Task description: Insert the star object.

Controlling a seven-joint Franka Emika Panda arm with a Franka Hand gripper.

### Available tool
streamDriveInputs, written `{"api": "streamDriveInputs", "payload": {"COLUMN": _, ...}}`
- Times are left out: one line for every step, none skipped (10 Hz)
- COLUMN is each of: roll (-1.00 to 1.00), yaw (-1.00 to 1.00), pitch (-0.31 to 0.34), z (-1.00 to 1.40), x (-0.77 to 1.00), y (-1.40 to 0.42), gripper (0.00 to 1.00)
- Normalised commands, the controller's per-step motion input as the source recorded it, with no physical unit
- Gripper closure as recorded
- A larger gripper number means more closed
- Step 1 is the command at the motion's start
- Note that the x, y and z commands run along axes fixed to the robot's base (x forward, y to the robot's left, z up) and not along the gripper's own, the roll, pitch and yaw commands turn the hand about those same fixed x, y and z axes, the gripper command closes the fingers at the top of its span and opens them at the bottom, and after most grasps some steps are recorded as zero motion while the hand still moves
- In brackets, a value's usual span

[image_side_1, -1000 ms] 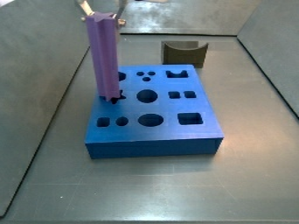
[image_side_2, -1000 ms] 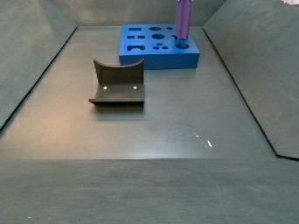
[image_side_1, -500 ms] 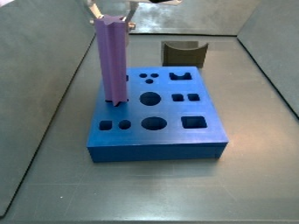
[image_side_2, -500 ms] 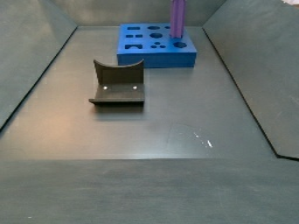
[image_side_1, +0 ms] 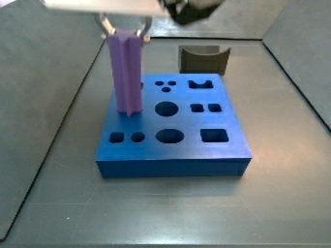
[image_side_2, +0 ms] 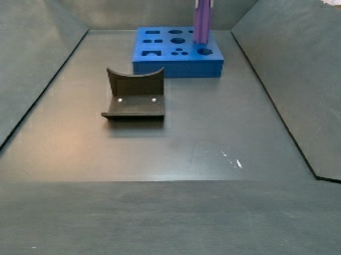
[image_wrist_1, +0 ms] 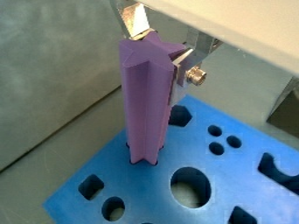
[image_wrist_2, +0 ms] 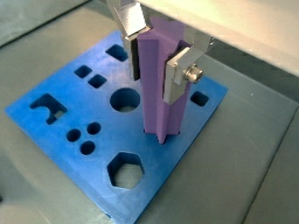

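The star object (image_side_1: 127,76), a tall ridged lavender peg, stands upright with its lower end in a hole of the blue block (image_side_1: 181,165) at the middle of the block's left side. My gripper (image_side_1: 126,31) is shut on the peg's upper part. In both wrist views the silver fingers (image_wrist_1: 136,19) (image_wrist_2: 176,74) clamp the peg (image_wrist_1: 149,105) (image_wrist_2: 162,96) from two sides, and its foot meets the block (image_wrist_1: 239,179) (image_wrist_2: 170,162). In a side view the peg (image_side_2: 204,20) rises from the block (image_side_2: 180,68) at the far end of the floor.
A dark brown curved block stands behind the blue block in a side view (image_side_1: 203,58) and mid-floor in a side view (image_side_2: 134,95). The blue block has several other shaped holes. Grey walls ring the floor.
The gripper has come down with the peg. The peg's top is lower and its foot has sunk into the block's hole.
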Motion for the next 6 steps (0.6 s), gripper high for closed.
{"api": "streamDriveInputs", "payload": {"roll": 0.12, "yaw": 0.00, "pitch": -0.059, "z": -1.00, "x": 0.00, "y": -0.09, "gripper": 1.00}}
{"api": "streamDriveInputs", "payload": {"roll": 0.03, "yaw": 0.00, "pitch": -0.114, "z": -1.00, "x": 0.00, "y": -0.12, "gripper": 1.00}}
{"api": "streamDriveInputs", "payload": {"roll": 0.01, "yaw": 0.00, "pitch": -0.111, "z": -1.00, "x": 0.00, "y": -0.10, "gripper": 1.00}}
{"api": "streamDriveInputs", "payload": {"roll": -0.04, "yaw": -0.02, "pitch": -0.191, "z": -0.86, "x": 0.03, "y": 0.00, "gripper": 1.00}}
{"api": "streamDriveInputs", "payload": {"roll": -0.11, "yaw": 0.00, "pitch": -0.130, "z": -0.43, "x": 0.00, "y": 0.01, "gripper": 1.00}}
{"api": "streamDriveInputs", "payload": {"roll": 0.00, "yaw": 0.00, "pitch": 0.000, "z": 0.00, "x": 0.00, "y": 0.00, "gripper": 1.00}}
